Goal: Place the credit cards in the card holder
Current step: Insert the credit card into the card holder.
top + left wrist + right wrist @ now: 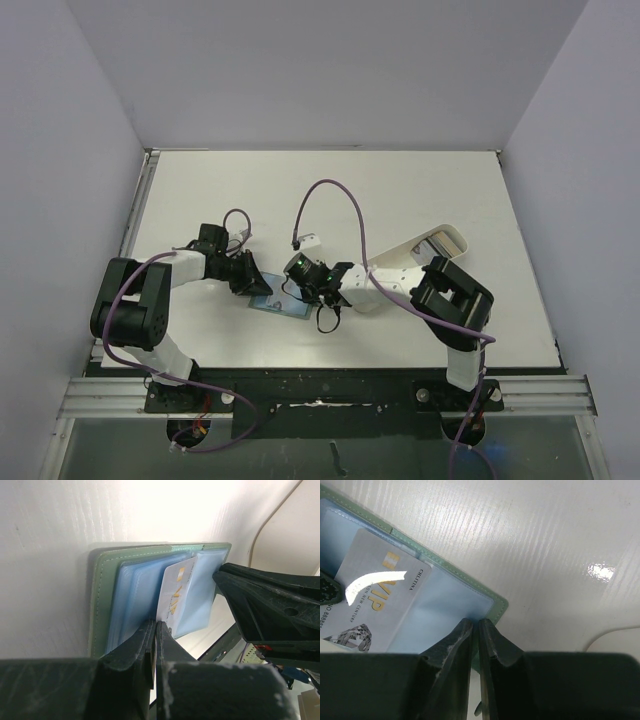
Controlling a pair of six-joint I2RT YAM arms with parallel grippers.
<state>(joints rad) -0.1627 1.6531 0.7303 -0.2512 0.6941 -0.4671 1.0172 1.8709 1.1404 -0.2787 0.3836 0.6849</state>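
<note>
The card holder (132, 582) lies open on the white table, grey-green rim, pale blue slots up; it also shows in the top view (276, 304) and the right wrist view (445, 600). A pale silvery credit card (175, 592) with gold print sits partly in a slot; it shows in the right wrist view (372, 597) too. My left gripper (156, 626) is shut on that card's near edge. My right gripper (476, 625) is closed on the holder's edge by its corner. In the top view the left gripper (260, 288) and right gripper (306, 291) meet over the holder. Other cards are not discernible.
A long white oval tray (441, 243) lies at the right behind my right arm, something silvery inside; its rim shows in the right wrist view (615, 639). A purple cable (335, 200) arcs above the right arm. White walls enclose the table.
</note>
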